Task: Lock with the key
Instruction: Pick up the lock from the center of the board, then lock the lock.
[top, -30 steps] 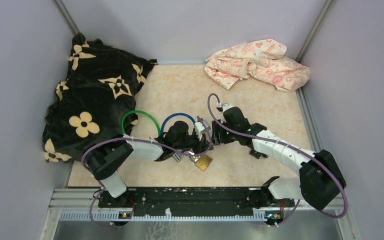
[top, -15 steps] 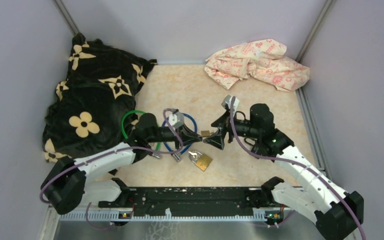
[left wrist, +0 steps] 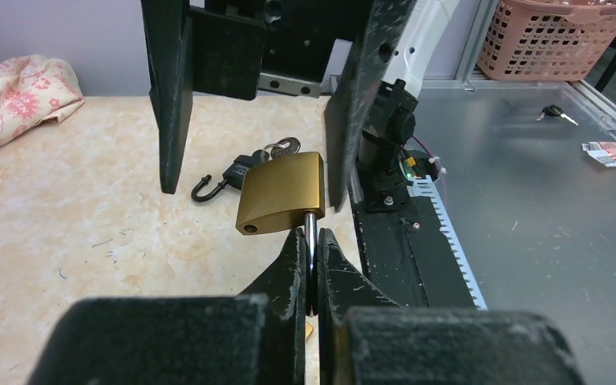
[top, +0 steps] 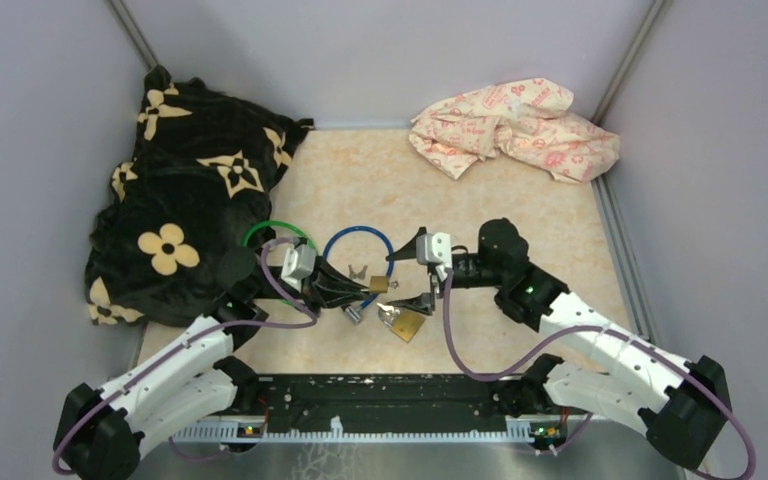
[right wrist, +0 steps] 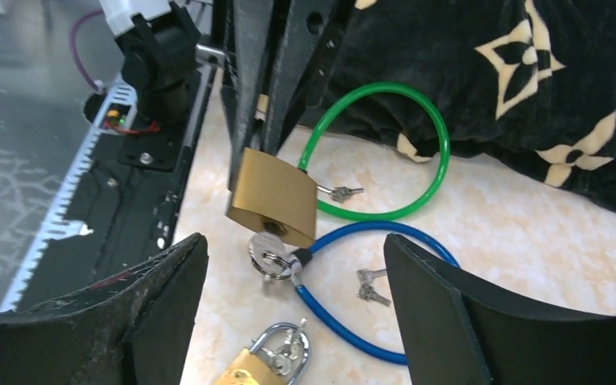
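My left gripper [left wrist: 311, 249] is shut on the steel shackle of a small brass padlock [left wrist: 282, 192] and holds it above the table. In the right wrist view the padlock [right wrist: 274, 192] hangs with a silver key [right wrist: 269, 250] on a ring in its keyhole. My right gripper [right wrist: 297, 313] is open, its fingers [right wrist: 152, 305] standing wide on both sides of the padlock and touching nothing. In the top view the padlock [top: 381, 284] sits between the left gripper [top: 360, 290] and the right gripper [top: 407, 278].
A second brass padlock [top: 403, 322] with keys lies on the table just below. A blue cable lock [top: 357, 255], a green cable lock [top: 278, 238] and loose keys [right wrist: 371, 285] lie close by. A black flowered cloth [top: 180, 190] is at left, a pink printed cloth [top: 515, 125] at the back right.
Both arms have re-posed. The left gripper has carried the padlock up and slightly left. The right gripper has opened and now straddles the padlock.
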You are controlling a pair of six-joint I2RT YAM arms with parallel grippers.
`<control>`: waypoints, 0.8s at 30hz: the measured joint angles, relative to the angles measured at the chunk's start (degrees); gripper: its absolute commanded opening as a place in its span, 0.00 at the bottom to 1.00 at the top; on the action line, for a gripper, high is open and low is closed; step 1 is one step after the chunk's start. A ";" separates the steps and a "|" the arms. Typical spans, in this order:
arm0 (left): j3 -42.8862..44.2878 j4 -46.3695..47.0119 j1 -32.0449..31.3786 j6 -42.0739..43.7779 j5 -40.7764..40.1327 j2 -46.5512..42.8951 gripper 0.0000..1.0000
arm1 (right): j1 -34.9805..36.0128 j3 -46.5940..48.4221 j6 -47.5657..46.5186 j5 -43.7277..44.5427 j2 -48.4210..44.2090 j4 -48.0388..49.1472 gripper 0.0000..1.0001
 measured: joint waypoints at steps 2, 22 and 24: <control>-0.02 -1.03 0.33 0.07 0.61 -1.01 0.00 | 0.70 0.02 -3.39 0.87 1.03 0.22 0.57; -0.02 -2.75 0.98 -2.49 0.83 2.12 0.00 | 8.02 0.61 -14.56 11.10 1.99 -3.15 0.00; -0.02 -2.82 1.01 -2.36 0.66 2.23 0.12 | 8.11 0.61 -13.73 11.58 1.99 -3.26 0.00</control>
